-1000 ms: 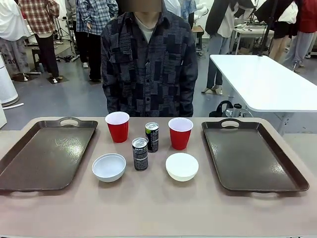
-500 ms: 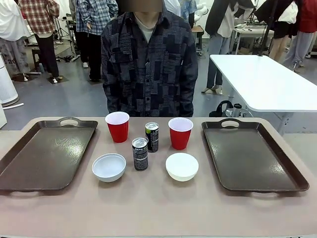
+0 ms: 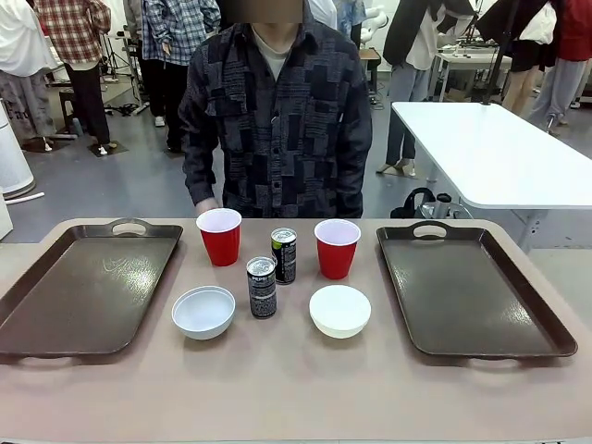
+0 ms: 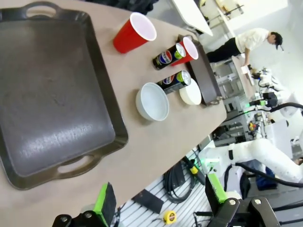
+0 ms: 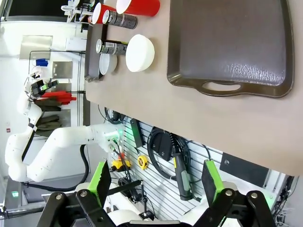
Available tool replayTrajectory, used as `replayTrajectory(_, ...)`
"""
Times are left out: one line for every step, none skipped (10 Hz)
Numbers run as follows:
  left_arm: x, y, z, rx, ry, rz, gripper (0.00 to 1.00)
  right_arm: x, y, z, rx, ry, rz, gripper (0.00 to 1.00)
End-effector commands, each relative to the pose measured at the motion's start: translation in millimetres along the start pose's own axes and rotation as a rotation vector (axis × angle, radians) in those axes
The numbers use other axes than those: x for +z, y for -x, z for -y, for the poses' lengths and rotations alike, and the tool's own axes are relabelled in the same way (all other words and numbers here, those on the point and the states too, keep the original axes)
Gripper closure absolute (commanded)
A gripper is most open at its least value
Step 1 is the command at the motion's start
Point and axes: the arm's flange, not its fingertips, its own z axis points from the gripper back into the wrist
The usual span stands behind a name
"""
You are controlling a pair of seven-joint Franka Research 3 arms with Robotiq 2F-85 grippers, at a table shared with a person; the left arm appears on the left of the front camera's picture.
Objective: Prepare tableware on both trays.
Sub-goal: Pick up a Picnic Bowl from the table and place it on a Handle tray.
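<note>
Hand (image 3: 208,205) reached tan table (image 3: 277,388) far edge; white table (image 3: 490,148) behind.

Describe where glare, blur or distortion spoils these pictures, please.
Front view: sharp and evenly lit; ceiling light glares on the left tray and more faintly on the right tray. Left wrist view: the wide lens tilts the table, and the bright background at upper right is washed out. Right wrist view: rolled sideways, with glare on the right tray near its handle.

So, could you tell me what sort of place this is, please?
Probably a robotics lab or workshop hall: a white robot arm beside the table, cables and tools on a slatted panel below it, and another white worktable with people standing beyond.
</note>
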Motion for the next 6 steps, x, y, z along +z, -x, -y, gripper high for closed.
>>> replayTrajectory(1.5,1.3,-1.8,0.005,0.008,0.005,0.00,0.5,0.8,3.6,-0.005,-0.010,0.003,0.00)
replayTrajectory(1.5,1.3,-1.8,0.005,0.008,0.005,0.00,0.5,0.8,3.6,-0.005,-0.010,0.003,0.00)
replayTrajectory(1.5,1.3,-1.8,0.005,0.008,0.005,0.00,0.5,0.8,3.6,-0.005,-0.010,0.003,0.00)
replayTrajectory(1.5,1.3,-1.8,0.005,0.008,0.005,0.00,0.5,0.8,3.6,-0.005,-0.010,0.003,0.00)
replayTrajectory(1.5,1.3,-1.8,0.005,0.008,0.005,0.00,0.7,0.5,0.5,-0.002,0.001,0.003,0.00)
replayTrajectory(1.5,1.3,-1.8,0.005,0.008,0.005,0.00,0.8,3.0,-5.5,0.055,0.002,-0.036,0.00)
